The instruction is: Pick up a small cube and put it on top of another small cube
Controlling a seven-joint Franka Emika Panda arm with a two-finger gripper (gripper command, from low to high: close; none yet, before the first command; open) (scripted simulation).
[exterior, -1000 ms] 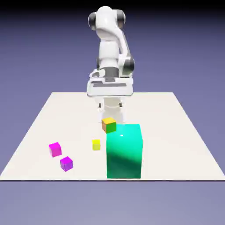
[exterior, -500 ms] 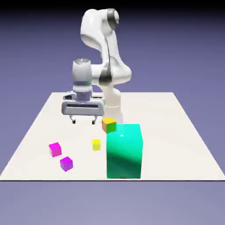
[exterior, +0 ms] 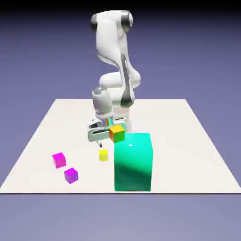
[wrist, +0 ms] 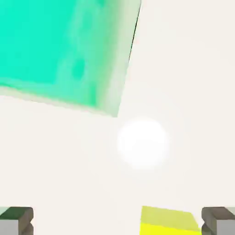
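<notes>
Yellow cube [exterior: 103, 155], just one, sat low between the wide-apart fingertips of the gripper [wrist: 117, 221], nearer one tip. Two purple-pink cubes [exterior: 59, 160], one orange-and-green cube [exterior: 116, 134] and one big teal block [exterior: 133, 162] were around it, fyi.

Pale table [exterior: 169, 141] carries five blocks [exterior: 133, 162] (one big, green).

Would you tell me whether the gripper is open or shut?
Open: in the hand view its two fingertips stand wide apart, one at each side.
</notes>
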